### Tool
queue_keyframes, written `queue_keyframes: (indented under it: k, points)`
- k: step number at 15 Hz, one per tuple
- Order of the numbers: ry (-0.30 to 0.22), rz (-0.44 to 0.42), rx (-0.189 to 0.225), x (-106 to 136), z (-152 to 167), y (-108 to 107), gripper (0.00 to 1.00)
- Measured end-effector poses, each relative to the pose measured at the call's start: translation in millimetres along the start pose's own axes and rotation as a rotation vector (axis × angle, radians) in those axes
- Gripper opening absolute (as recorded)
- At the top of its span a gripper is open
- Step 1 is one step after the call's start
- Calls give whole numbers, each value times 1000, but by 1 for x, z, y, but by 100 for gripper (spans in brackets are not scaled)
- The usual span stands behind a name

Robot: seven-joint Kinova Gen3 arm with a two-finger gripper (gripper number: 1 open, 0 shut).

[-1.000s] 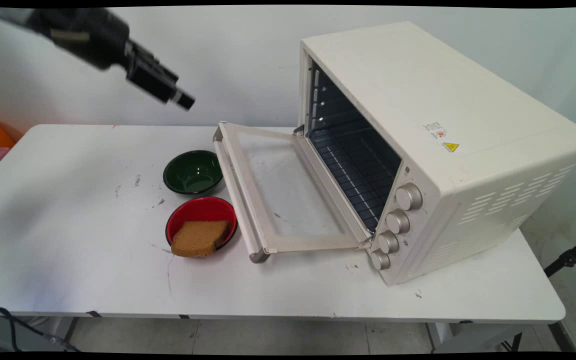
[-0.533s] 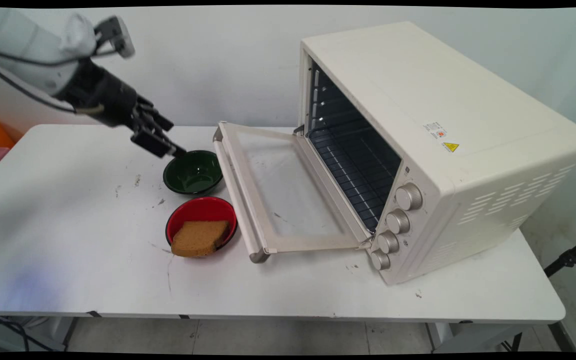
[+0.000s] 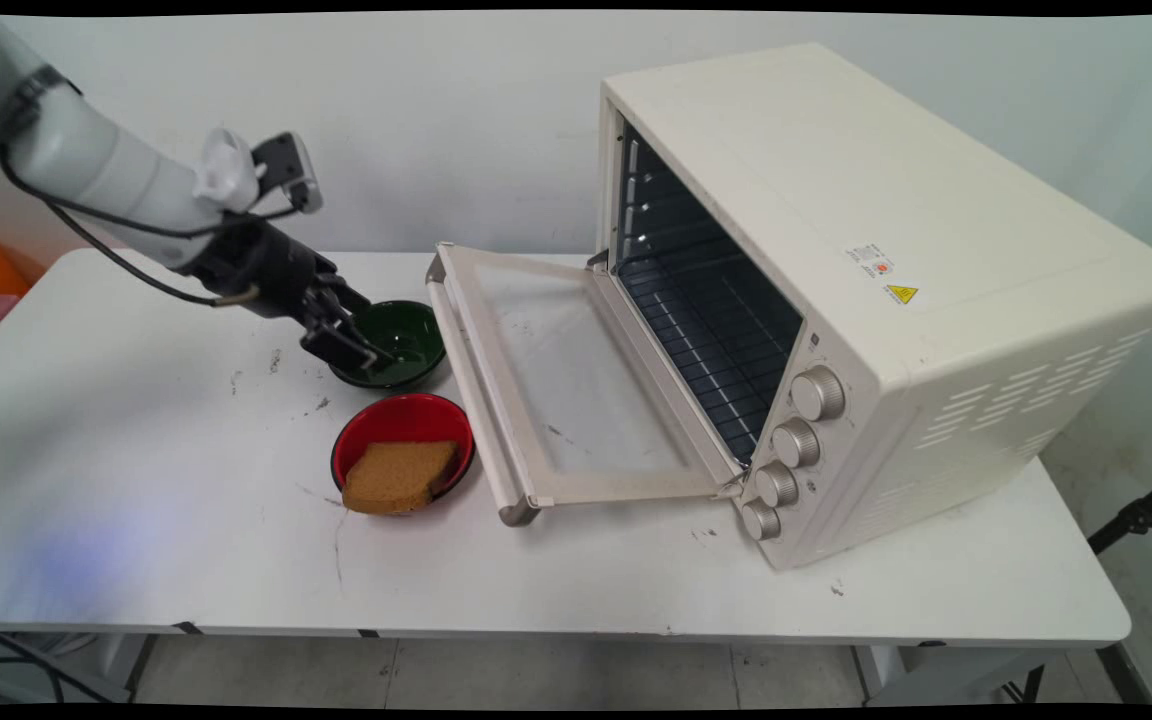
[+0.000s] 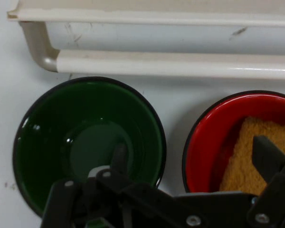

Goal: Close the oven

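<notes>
"Two fingers (image 4: 119, 154), spread wide. Is that how you read the hand (image 3: 374, 332)?" asks Mei.

"Yes, released and holding nothing," says Tom. "From the hand's own camera, one finger hangs over the inside of the green bowl (image 4: 85, 137) and the other shows in front of the red bowl (image 4: 209, 147). I cannot tell whether either one touches a rim."

"How would you expect the green bowl to handle?"

"My guess is light and stiff. It looks glossy, so probably slippery, and if it is ceramic it could chip. It is empty, so nothing would spill. The rim seems the only place to take hold, one finger inside and one outside the wall. The sides are too round and smooth."

"Where does it sit?"

"On the desk (image 3: 136, 450), under the hand and just beside the red bowl. The two are close but apart. The red bowl holds a brown bread slice (image 4: 249, 156) that leans on its edge."

"And beyond them?"

"The door handle (image 4: 171, 64) runs right next to both bowls, very near the green one. The door (image 3: 576, 380) lies folded down, open, in front of the cream oven (image 3: 836, 250). The oven's dark inside, with its wire rack, is empty."
</notes>
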Motion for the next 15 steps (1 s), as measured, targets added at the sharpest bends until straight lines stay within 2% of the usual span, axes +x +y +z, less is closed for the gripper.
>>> queue_keyframes:
  k: [9,10,15]
  points:
    - [3,22,-3,6,56,10,100]
    - [5,22,-3,7,61,11,0]
    - [15,19,-7,11,82,16,0]
